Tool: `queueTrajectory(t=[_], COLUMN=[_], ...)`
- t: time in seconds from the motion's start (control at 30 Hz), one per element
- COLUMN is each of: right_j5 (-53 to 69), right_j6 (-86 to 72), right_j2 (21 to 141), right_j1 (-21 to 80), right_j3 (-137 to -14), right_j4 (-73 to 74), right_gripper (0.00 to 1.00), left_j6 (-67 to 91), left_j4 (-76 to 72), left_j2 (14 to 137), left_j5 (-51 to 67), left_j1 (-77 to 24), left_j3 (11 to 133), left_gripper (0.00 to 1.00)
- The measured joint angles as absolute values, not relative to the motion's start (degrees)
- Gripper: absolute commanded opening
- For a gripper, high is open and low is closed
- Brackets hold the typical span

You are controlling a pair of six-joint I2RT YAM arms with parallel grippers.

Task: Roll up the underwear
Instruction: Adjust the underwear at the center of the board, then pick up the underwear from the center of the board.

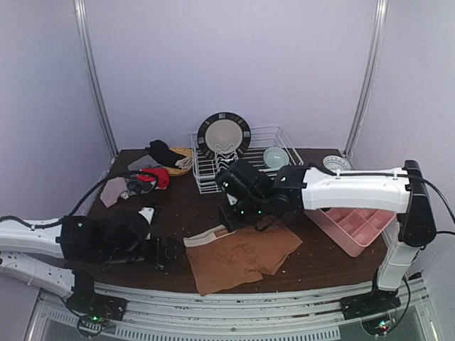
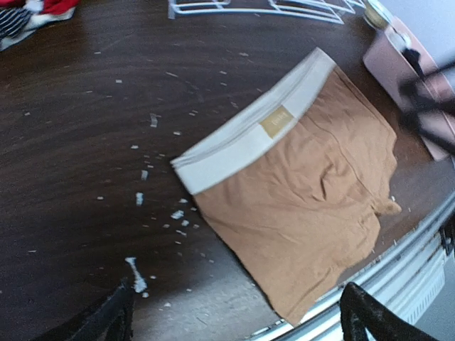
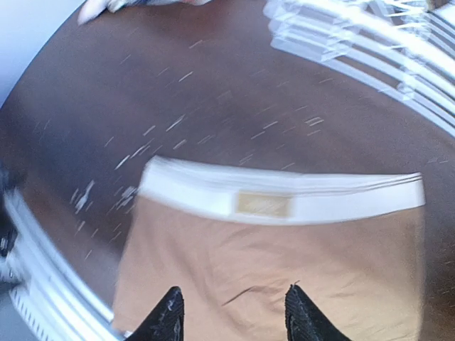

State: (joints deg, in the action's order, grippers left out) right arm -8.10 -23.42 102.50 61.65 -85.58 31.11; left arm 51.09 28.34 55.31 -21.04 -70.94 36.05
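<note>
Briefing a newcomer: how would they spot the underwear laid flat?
On the dark table, look near the front edge, left of the pink tray. The brown underwear lies flat there; its pale waistband distinguishes it from the crumpled pile back left.

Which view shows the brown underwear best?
The left wrist view: the brown underwear lies flat, nearly whole and sharp, pale waistband and label clear. The right wrist view is blurred and shows only the waistband and upper part. The top view shows it small, its far edge behind the right arm.
</note>
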Motion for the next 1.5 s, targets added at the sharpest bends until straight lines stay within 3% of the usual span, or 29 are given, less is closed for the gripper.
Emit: queueTrajectory(t=[0.27,0.47,0.93,1.0,1.27,1.4,1.5], right_j5=[-10.0,-12.7,-13.5,-13.5,-13.9,-14.2,-14.1], right_j6=[-27.0,-28.6,-31.7,-31.9,-33.8,-34.7,-34.9], right_j2=[110.9,120.6,126.6,127.8,129.1,128.3,125.7], right_j1=[77.5,81.0,83.1,83.1,83.5,83.4,83.4], right_j3=[-87.6,-95.0,-97.3,-98.3,-99.9,-98.3,-94.0], right_j4=[31.4,34.0,37.1,37.6,39.5,38.5,36.6], right_gripper=[0.47,0.47,0.45,0.40,0.00,0.00,0.00], left_j6=[54.0,55.4,56.0,56.0,55.4,55.3,55.3], left_j4=[31.7,31.1,20.7,19.4,15.2,13.1,11.6], left_j2=[45.9,46.9,64.3,66.6,75.8,78.8,80.4], left_j5=[-16.6,-13.4,-5.5,-4.9,-2.6,-2.0,-1.5], left_j1=[-53.3,-50.0,-47.8,-47.7,-47.5,-47.3,-47.3], left_j3=[29.2,29.0,28.5,28.8,32.2,33.5,34.3], left_gripper=[0.96,0.96,0.90,0.89,0.81,0.78,0.69])
